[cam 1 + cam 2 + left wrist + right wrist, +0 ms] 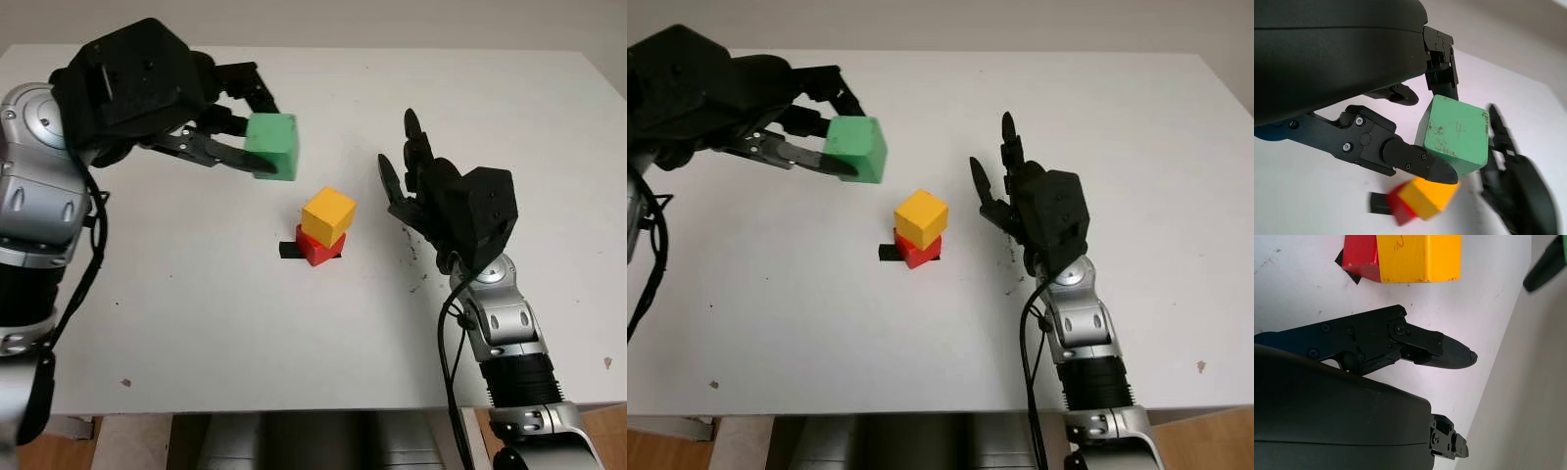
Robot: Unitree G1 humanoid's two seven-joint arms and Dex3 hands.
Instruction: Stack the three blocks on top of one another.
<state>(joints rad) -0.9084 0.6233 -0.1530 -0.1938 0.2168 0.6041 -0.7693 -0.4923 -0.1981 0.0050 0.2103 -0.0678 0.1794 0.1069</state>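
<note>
Left hand clamps green block up off table, far-left of yellow block stacked on red block; right hand open, right of stack.

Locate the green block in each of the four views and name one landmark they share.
Left eye view: green block held by the left hand, up and left of the yellow block.
Right eye view: upper left of centre.
Left wrist view: centre, between the fingers.
Right wrist view: a green shape at the edge may be it; cannot tell.
Shared landmark: yellow block on the red block.
</note>
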